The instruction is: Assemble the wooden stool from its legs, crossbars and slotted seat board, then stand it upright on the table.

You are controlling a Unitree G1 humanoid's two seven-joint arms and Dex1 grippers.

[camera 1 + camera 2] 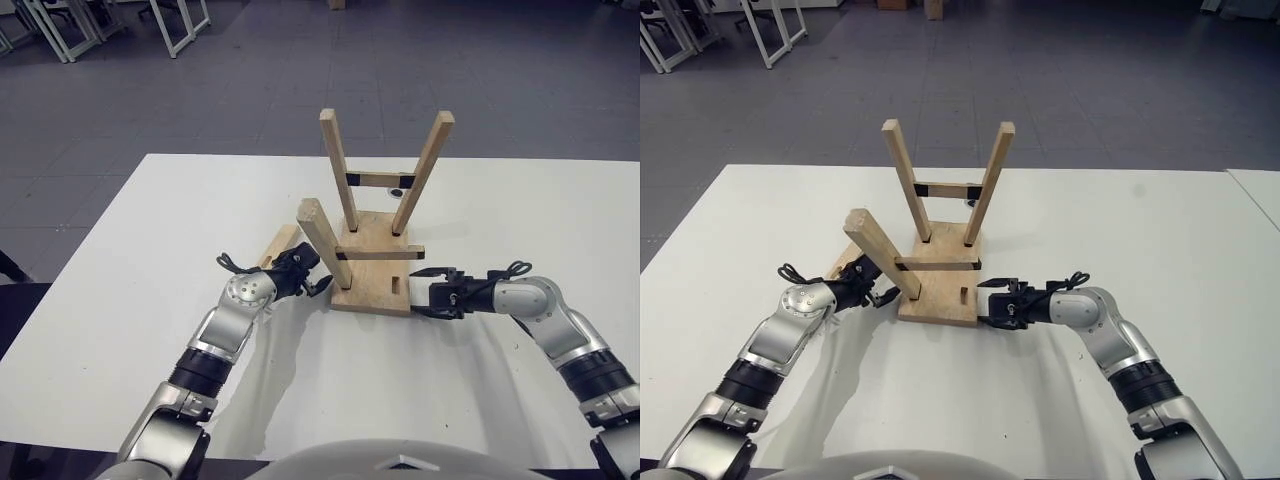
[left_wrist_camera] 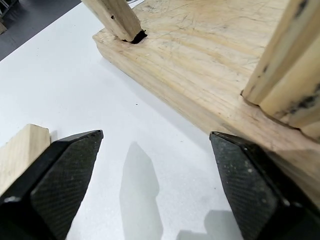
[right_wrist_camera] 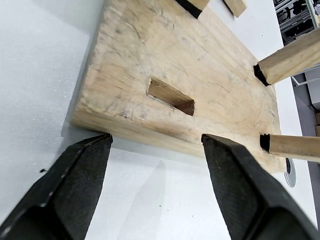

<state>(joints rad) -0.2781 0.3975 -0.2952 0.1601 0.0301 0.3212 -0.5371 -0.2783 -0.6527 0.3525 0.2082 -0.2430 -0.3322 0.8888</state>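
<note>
Splayed fingers (image 3: pixel 80 185) (both pairs) at opposite seat board (image 3: pixel 200 65) edges, perhaps touching

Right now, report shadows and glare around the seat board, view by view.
Left eye view: broad grey shadows cross the near part of the table, no glare, and the seat board throws only a thin soft shadow at its near edge. Right wrist view: a narrow dark shadow runs under the board's edge; the empty slot is shaded inside.
</note>
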